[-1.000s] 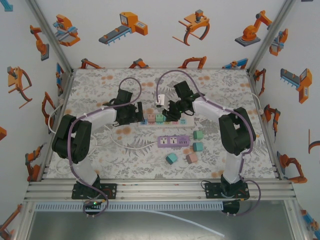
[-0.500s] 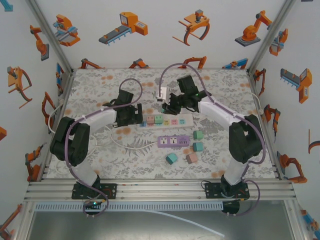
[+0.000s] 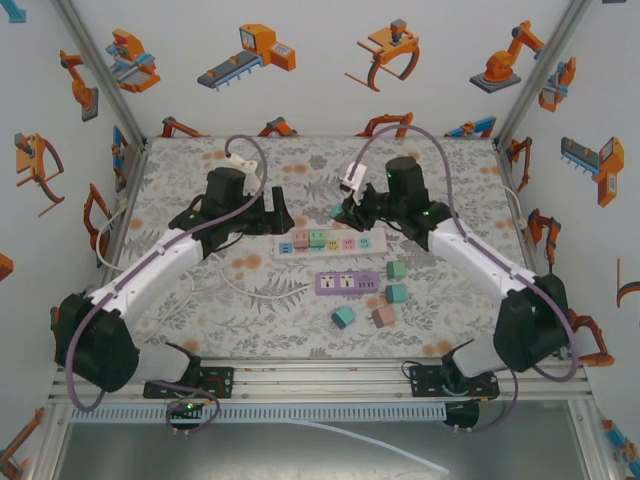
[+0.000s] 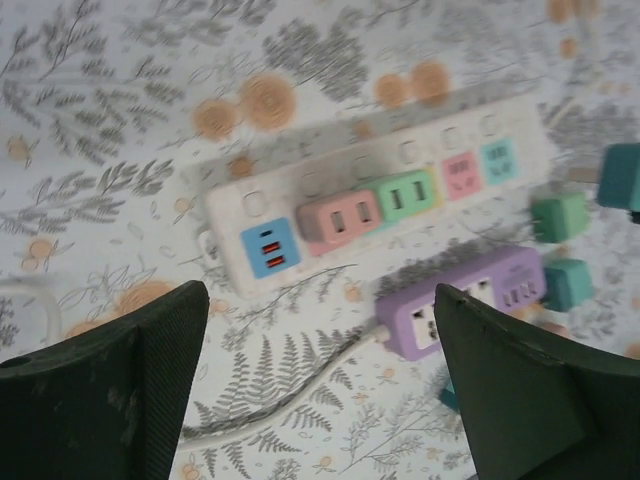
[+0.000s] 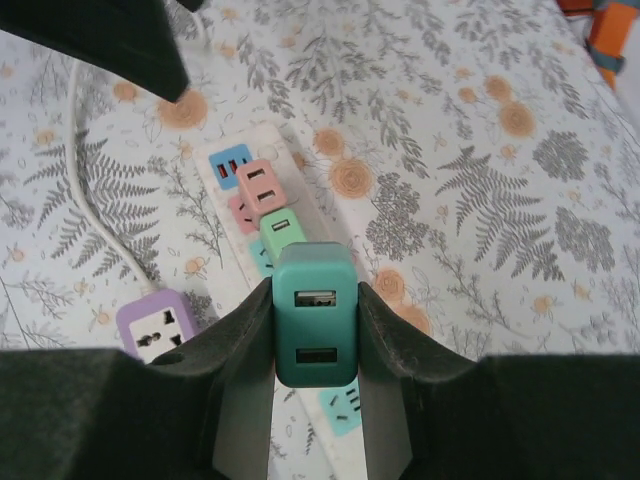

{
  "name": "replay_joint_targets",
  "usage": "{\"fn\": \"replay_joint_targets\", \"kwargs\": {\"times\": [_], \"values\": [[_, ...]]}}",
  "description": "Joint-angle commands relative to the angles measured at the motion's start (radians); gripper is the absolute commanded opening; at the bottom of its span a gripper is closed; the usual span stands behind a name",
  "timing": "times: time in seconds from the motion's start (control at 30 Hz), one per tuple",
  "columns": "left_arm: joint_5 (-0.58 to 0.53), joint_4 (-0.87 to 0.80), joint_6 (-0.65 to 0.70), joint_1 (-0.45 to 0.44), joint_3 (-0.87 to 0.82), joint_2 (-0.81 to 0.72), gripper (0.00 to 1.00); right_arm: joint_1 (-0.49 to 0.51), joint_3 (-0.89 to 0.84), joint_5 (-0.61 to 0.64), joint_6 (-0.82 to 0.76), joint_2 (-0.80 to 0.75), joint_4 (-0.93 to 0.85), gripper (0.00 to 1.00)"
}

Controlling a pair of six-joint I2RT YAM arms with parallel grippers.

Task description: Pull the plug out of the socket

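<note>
From the top camera, the white power strip [image 3: 377,241] lay near the middle of the flowered bench [image 3: 200,300], with a purple power strip [image 3: 348,283] just beside it at 6 o'clock. The right end effector [image 3: 343,212] hung at the white strip's 12 o'clock, pinching the teal plug [image 3: 337,213], which sat apart from the strip. The left end effector [image 3: 281,218] hovered at the strip's 10 o'clock. In the left wrist camera, the left end effector [image 4: 320,300] stood spread wide with nothing between its fingers [image 4: 150,360]. The white power strip [image 4: 300,185] lay beyond, carrying a pink plug [image 4: 340,215] and a green plug [image 4: 408,195]. In the right wrist camera, the right end effector [image 5: 315,310] clamped the teal plug [image 5: 314,325] by both sides. The white power strip [image 5: 285,145] lay on the bench at the plug's 11 o'clock.
</note>
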Motion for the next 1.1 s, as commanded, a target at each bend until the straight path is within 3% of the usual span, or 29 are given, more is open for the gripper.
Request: {"fn": "replay_joint_targets", "kwargs": {"times": [0.0, 0.1, 0.27, 0.5, 0.7, 1.07], "values": [[0.161, 0.078, 0.068, -0.013, -0.031, -0.069, 0.88, -0.067, -0.115, 0.017, 0.332, -0.1, 0.237, 0.19], [0.242, 0.118, 0.107, -0.028, -0.052, -0.126, 0.9, -0.16, -0.214, 0.026, 0.536, -0.176, 0.322, 0.19], [0.371, 0.121, 0.187, -0.063, -0.068, -0.201, 0.97, -0.314, -0.33, 0.081, 0.813, -0.275, 0.302, 0.18], [0.419, 0.115, 0.263, -0.12, -0.119, -0.292, 0.97, -0.497, -0.488, 0.113, 1.065, -0.312, 0.261, 0.18], [0.421, 0.111, 0.291, -0.148, -0.129, -0.32, 0.97, -0.571, -0.563, 0.07, 1.144, -0.203, 0.315, 0.19], [0.373, 0.053, 0.327, -0.17, -0.107, -0.272, 0.97, -0.583, -0.545, -0.073, 1.163, 0.134, 0.547, 0.26]]}}
